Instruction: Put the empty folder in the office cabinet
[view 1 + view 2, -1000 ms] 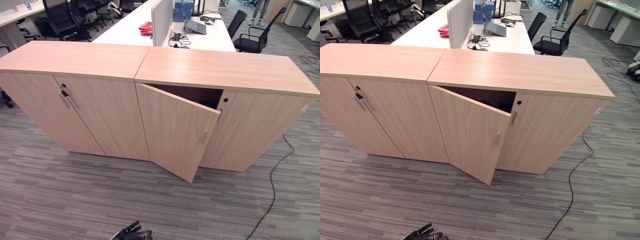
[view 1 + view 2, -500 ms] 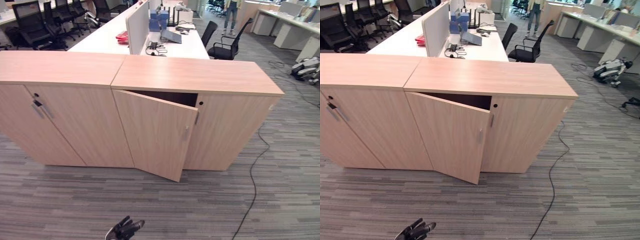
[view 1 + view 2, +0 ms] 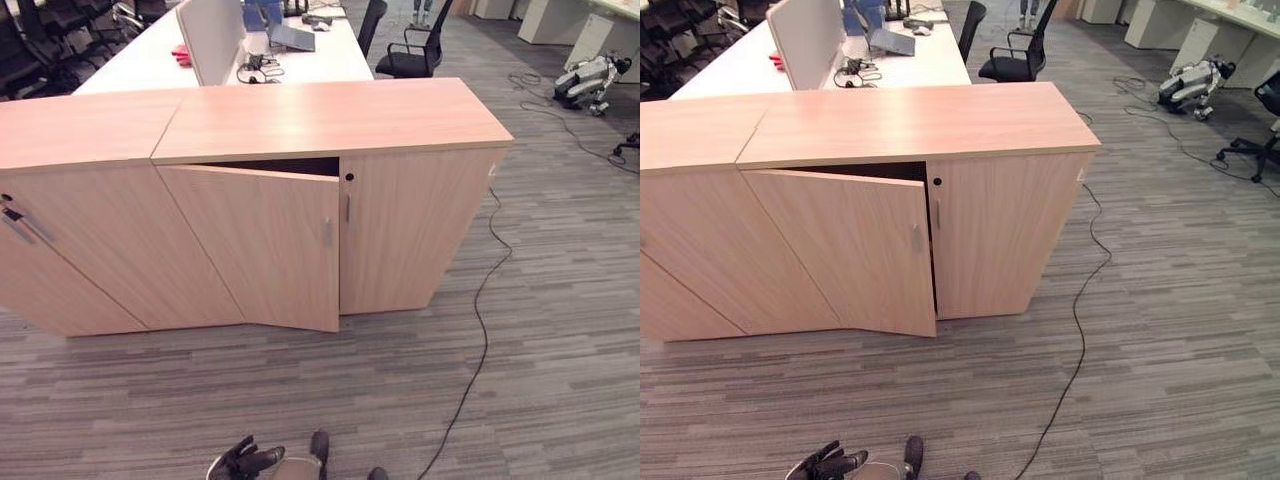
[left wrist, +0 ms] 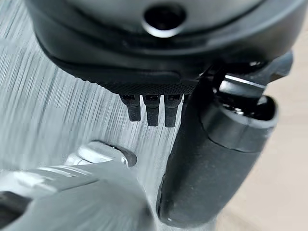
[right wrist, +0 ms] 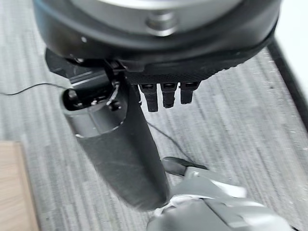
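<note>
- Office cabinet (image 3: pixel 330 118) stood on the grey carpet floor (image 3: pixel 560 330), light wood, with two doors.
- Its left door (image 3: pixel 260 245) was ajar, swung a little way out, with a dark gap under the top edge. The right door (image 3: pixel 410 230) was shut.
- A slim metal handle (image 3: pixel 327 231) sat near the free edge of the ajar door. A second handle (image 3: pixel 348 208) was on the shut door just beside it.
- A second cabinet (image 3: pixel 70 130) touched it on the robot's left, doors shut.
- Left hand (image 3: pixel 245 461) hung low over the carpet, well apart from the cabinet. In its wrist view the fingers (image 4: pixel 152 110) were straight and spread apart, the thumb stuck out, nothing in it.
- Right hand (image 5: pixel 159 53) was over carpet too, with fingers (image 5: pixel 167 96) straight, thumb (image 5: pixel 120 154) extended, holding nothing.
- Folder: could not tell where it was. The cabinet inside was too dark to read.
- Behind the cabinets was a white bench (image 3: pixel 320 65) with a divider screen (image 3: pixel 210 25), a laptop (image 3: pixel 290 38) and something red (image 3: pixel 181 55), too small to identify.
- A black office chair (image 3: pixel 410 50) stood by the bench.
- A small four-legged robot (image 3: pixel 590 75) lay on the carpet far to the right.
</note>
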{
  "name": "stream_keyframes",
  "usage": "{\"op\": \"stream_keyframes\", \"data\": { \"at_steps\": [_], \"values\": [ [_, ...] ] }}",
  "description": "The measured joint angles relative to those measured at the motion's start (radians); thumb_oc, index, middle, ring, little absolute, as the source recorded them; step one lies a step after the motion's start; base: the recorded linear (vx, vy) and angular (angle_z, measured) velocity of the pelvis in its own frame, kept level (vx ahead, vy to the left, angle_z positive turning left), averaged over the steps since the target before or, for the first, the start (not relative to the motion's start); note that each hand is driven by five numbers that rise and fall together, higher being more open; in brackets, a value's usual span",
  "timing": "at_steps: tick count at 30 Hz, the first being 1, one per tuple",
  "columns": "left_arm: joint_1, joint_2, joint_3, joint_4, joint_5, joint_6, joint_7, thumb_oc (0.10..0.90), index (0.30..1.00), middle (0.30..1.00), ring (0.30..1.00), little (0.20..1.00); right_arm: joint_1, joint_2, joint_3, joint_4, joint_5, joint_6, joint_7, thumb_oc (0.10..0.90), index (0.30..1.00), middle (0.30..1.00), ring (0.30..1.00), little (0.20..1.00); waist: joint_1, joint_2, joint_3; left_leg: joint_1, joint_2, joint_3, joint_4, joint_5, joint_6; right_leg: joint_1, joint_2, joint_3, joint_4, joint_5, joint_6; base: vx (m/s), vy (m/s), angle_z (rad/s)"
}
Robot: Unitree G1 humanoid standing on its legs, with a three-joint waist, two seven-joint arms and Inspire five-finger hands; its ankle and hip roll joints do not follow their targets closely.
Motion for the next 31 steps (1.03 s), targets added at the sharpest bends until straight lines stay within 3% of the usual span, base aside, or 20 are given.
{"op": "stream_keyframes", "data": {
  "at_steps": [1, 3, 7, 12, 31],
  "values": [
    [-0.017, -0.008, 0.004, 0.056, 0.022, -0.002, -0.008, 0.8, 0.9, 0.9, 0.9, 0.9, 0.0, -0.004, -0.001, 0.003, 0.0, 0.0, 0.0, 0.8, 0.9, 0.9, 0.9, 0.9, -0.026, 0.007, -0.004, 0.053, -0.006, 0.004, -0.083, 0.018, 0.043, 0.018, -0.005, -0.003, -0.01, 0.004, 0.018, 0.1, 0.137, -0.08],
    [-0.035, -0.003, 0.005, 0.09, 0.023, -0.001, -0.008, 0.8, 0.9, 0.9, 0.9, 0.9, 0.002, 0.008, -0.008, 0.004, -0.001, 0.0, 0.002, 0.8, 0.9, 0.9, 0.9, 0.9, -0.023, 0.003, -0.009, 0.087, -0.02, 0.027, -0.116, 0.032, 0.092, 0.023, -0.018, 0.012, -0.008, 0.0, 0.046, 0.09, 0.171, -0.12],
    [-0.047, 0.004, 0.005, 0.236, 0.07, 0.0, -0.029, 0.8, 0.9, 0.9, 0.9, 0.9, 0.009, 0.014, -0.019, 0.003, -0.009, 0.003, 0.005, 0.8, 0.9, 0.9, 0.9, 0.9, -0.053, 0.007, -0.068, 0.104, -0.06, 0.034, -0.116, 0.018, 0.125, 0.038, -0.059, 0.019, -0.007, 0.005, 0.088, 0.03, 0.143, -0.01],
    [-0.017, 0.009, -0.006, 0.231, 0.175, 0.001, -0.029, 0.8, 0.9, 0.9, 0.9, 0.9, 0.005, 0.06, -0.016, 0.001, -0.012, 0.002, 0.016, 0.8, 0.9, 0.9, 0.9, 0.9, -0.048, 0.003, -0.108, 0.109, -0.065, 0.031, -0.116, 0.001, 0.117, 0.046, -0.061, 0.018, -0.01, 0.001, 0.094, 0.03, 0.083, 0.02],
    [-0.035, 0.038, -0.122, 0.215, 0.329, 0.008, 0.014, 0.8, 0.9, 0.9, 0.9, 0.9, 0.014, 0.06, 0.042, -0.004, -0.018, -0.004, 0.011, 0.8, 0.9, 0.9, 0.9, 0.9, -0.048, -0.01, -0.111, 0.108, -0.059, 0.029, -0.116, 0.002, 0.117, 0.041, -0.057, 0.019, -0.002, -0.016, 0.098, 0.0, 0.002, 0.0]
  ]
}}
